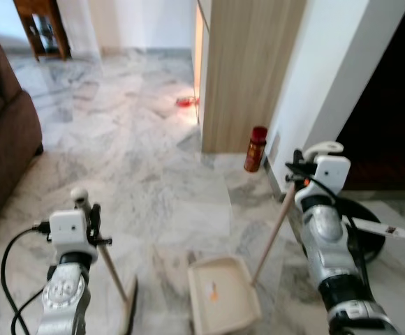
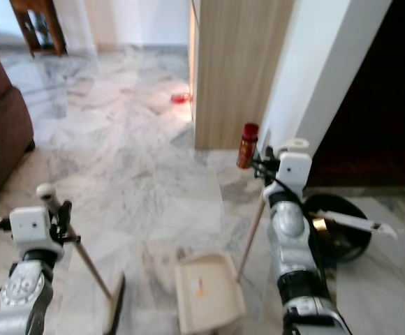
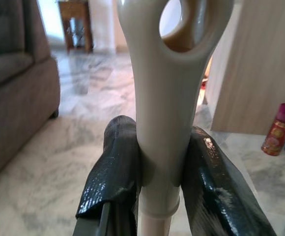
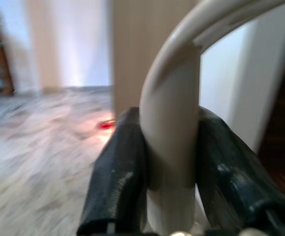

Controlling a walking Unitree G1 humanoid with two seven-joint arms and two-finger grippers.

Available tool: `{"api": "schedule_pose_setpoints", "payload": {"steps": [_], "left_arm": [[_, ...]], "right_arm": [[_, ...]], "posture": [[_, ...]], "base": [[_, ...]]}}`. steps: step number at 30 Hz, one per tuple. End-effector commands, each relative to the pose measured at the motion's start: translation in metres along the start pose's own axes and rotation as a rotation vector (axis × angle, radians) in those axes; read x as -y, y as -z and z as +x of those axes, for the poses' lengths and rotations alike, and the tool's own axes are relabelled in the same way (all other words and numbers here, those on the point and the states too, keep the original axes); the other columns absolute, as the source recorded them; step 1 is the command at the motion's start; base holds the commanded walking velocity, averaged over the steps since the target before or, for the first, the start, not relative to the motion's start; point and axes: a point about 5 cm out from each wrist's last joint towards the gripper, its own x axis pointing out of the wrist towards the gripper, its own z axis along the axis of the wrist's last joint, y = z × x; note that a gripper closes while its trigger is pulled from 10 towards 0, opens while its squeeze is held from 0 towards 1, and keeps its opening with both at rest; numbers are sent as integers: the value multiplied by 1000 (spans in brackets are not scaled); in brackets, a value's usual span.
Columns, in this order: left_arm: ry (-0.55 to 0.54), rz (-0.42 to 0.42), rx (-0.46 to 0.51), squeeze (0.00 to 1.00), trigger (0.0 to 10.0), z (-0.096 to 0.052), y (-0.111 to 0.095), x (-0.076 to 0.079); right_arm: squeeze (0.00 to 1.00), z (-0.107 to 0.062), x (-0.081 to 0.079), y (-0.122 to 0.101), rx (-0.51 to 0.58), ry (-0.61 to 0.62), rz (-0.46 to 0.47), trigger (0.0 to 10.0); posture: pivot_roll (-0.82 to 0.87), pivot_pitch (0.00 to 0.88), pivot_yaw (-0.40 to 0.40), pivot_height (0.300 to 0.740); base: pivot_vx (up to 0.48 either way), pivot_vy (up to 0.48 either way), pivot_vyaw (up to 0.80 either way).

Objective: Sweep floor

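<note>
While both arms are raised at the bottom of the frame, each grips a long-handled tool. Left gripper (image 3: 162, 172) is clamped on the cream plastic grip of the broom (image 1: 112, 276) — both black fingers (image 3: 115, 167) press the handle just below its hanging loop; the wooden shaft slants down to the broom head at lower left-centre of the frame, resting on the marble floor (image 1: 140, 139). Right gripper (image 4: 172, 167) is closed around the cream handle top of the dustpan (image 1: 223, 293), its wooden pole running down-left to the cream pan at bottom centre. A small orange scrap (image 1: 214, 293) lies inside the pan. A red bottle (image 1: 255, 149) stands on the floor by the wooden cabinet panel (image 1: 248, 70), upper centre. A small red object (image 1: 183, 102) lies farther back beside that panel. Brown sofa (image 1: 0, 132) sits at the left edge; a black round item (image 1: 366, 234) lies at right, beside the right arm.
</note>
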Motion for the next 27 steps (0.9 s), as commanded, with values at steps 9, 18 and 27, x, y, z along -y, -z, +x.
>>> {"api": "schedule_pose_setpoints", "payload": {"steps": [9, 18, 27], "left_arm": [[-11, 34, 31, 0, 10000, 4, -7, -4], [-14, 38, 28, 0, 10000, 4, -7, -4], [-17, 43, 27, 0, 10000, 5, -7, -5]], "right_arm": [[0, 6, -11, -10, 43, -37, 25, 10000], [0, 6, -12, -10, 42, -43, 29, 10000], [0, 6, -12, -10, 45, -50, 17, 10000]], "posture": [[145, 14, -73, 740], [145, 18, -72, 740], [145, 26, -70, 740]], "base": [[325, 0, 0], [390, 0, 0], [407, 0, 0]]}}
